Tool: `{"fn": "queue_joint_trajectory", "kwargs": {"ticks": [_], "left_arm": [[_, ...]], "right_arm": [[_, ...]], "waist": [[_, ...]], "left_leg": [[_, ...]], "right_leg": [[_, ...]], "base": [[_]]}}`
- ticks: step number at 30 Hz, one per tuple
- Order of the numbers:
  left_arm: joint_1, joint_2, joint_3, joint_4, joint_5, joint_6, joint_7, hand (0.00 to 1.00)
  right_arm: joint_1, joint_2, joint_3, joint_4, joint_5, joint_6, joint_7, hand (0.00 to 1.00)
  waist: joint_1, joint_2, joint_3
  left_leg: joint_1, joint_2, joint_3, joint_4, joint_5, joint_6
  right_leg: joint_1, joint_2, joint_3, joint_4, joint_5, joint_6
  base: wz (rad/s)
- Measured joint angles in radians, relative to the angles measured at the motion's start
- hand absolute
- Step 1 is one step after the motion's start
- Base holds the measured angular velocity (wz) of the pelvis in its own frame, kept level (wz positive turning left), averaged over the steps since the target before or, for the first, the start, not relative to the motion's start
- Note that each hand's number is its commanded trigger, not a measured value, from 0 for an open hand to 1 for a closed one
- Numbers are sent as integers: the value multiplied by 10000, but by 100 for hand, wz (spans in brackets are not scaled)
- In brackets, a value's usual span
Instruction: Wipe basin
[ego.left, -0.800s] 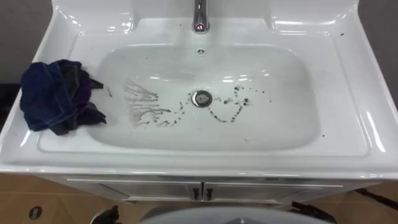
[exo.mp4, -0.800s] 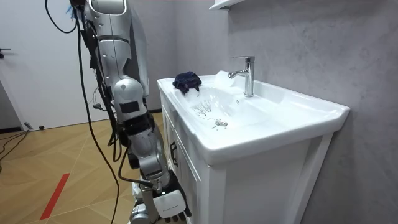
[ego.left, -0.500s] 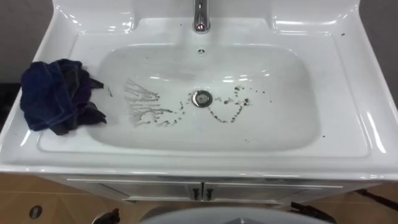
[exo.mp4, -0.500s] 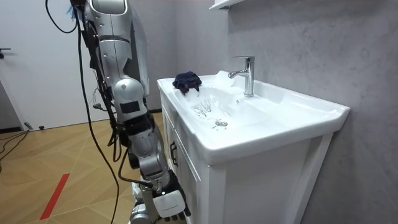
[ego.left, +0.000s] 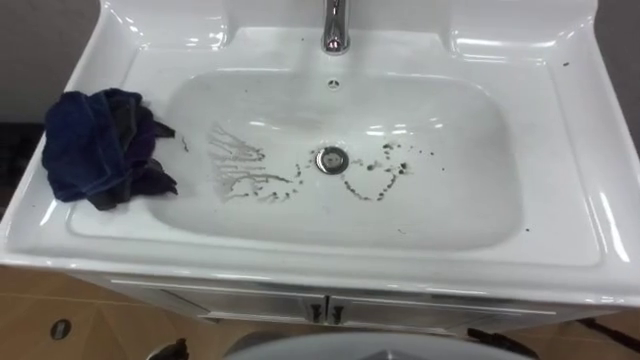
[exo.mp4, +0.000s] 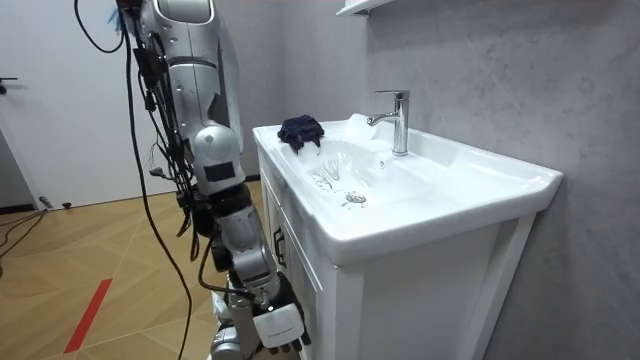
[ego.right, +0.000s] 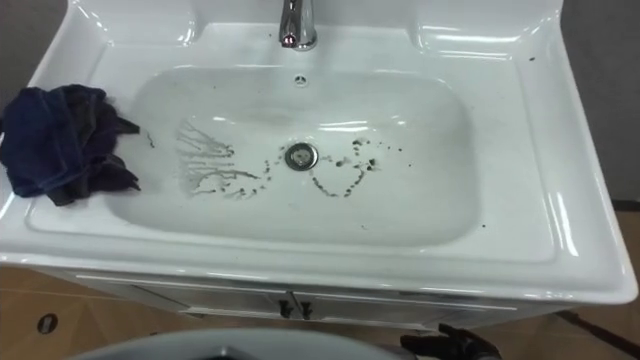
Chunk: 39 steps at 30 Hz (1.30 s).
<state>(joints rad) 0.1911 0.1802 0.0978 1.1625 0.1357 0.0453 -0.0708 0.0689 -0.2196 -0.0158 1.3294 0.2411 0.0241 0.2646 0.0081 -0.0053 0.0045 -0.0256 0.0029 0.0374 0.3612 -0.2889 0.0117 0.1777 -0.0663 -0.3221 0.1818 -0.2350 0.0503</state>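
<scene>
The robot stands at the front of a white vanity, facing the basin (ego.left: 480, 215), with both arms hanging low in front of the cabinet doors (ego.left: 300, 305). Its right hand (exo.mp4: 277, 328) hangs beside the cabinet front, below the level of the basin's rim, and whether its fingers are open or curled cannot be told. They hold nothing that can be seen. A dark part of the left hand (ego.left: 168, 350) shows at the bottom edge of the left eye view, and the state of its fingers cannot be told either. A crumpled dark blue cloth (ego.left: 100, 145) lies on the basin's left rim, above the left hand's fingers and well apart from them, touched by neither hand. Dark streaks (ego.left: 240, 175) mark the bowl just beside the cloth, on the side toward the drain. More dark specks (ego.left: 375, 185) curve round the drain (ego.left: 331, 158), which sits between the two hands and farther out. The tap (ego.left: 336, 25) stands at the back rim, the place farthest from both sets of fingers.
</scene>
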Motion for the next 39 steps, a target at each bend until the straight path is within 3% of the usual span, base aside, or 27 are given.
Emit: {"fn": "queue_joint_trajectory", "kwargs": {"ticks": [4,10,12,15,18,21,22,24,28,33,39], "left_arm": [[127,-5,584,48,-1034,-1,410,0],[264,-9,2468,-29,-2492,-37,1455,0],[356,109,3150,-652,-2644,-68,2074,0],[517,377,3459,-1503,-3099,-153,2920,0],[538,514,4042,-2399,-3417,-715,4139,0],[427,698,4337,-3347,-3413,-841,4966,0],[429,704,4453,-3697,-3414,-879,5135,0],[396,805,4538,-4784,-3407,-1247,5914,0],[171,993,4540,-5885,-3406,-1746,6614,0],[-286,1126,4523,-7790,-3098,-1870,7379,0],[-646,1249,4462,-8919,-1832,-2000,7737,0]], "right_arm": [[36,-1,36,-47,121,143,2,0],[113,-177,-180,-19,-257,202,-70,0],[182,-241,-279,-25,-272,210,-218,0],[211,-331,-283,-20,-294,236,-295,0],[301,-558,-484,-24,-561,282,-447,0],[350,-626,-485,-23,-718,273,-619,0],[351,-614,-485,-23,-767,273,-649,0],[344,-606,-484,-25,-929,196,-688,0],[558,-585,-490,-120,-1015,6,-736,0],[699,-574,-797,-180,-1363,-100,-759,0],[757,-579,-835,-191,-1700,-110,-776,0]], "waist": [[38,36,-11],[437,196,-6],[647,271,-18],[844,298,3],[1049,453,7],[1102,594,-29],[1107,537,-14],[1118,537,-58],[1105,600,-95],[1056,630,-93],[964,724,-66]], "left_leg": [[9,-20,-199,58,-2,-1],[29,-116,-433,7,63,-12],[12,-168,-471,-5,106,-1],[0,-196,-496,-13,147,0],[-4,-255,-522,-46,169,19],[0,-282,-534,-89,198,32],[-1,-289,-540,-111,211,32],[0,-315,-559,-267,293,34],[55,-316,-555,-328,300,39],[183,-311,-546,-441,301,40],[336,-305,-413,-563,303,44]], "right_leg": [[129,-2,-355,2,0,1],[282,-19,-495,-164,-7,-4],[307,-35,-553,-276,-12,-3],[300,-44,-632,-291,-12,-3],[299,-86,-644,-311,-24,10],[278,-111,-668,-309,-32,17],[263,-117,-669,-305,-32,17],[153,-152,-631,-260,-31,18],[129,-172,-624,-133,-28,20],[148,-179,-524,-117,-27,21],[166,-189,-351,-130,-27,21]], "base": [[15],[7],[11],[9],[0],[0],[0],[-2],[-1],[-4],[-9]]}}
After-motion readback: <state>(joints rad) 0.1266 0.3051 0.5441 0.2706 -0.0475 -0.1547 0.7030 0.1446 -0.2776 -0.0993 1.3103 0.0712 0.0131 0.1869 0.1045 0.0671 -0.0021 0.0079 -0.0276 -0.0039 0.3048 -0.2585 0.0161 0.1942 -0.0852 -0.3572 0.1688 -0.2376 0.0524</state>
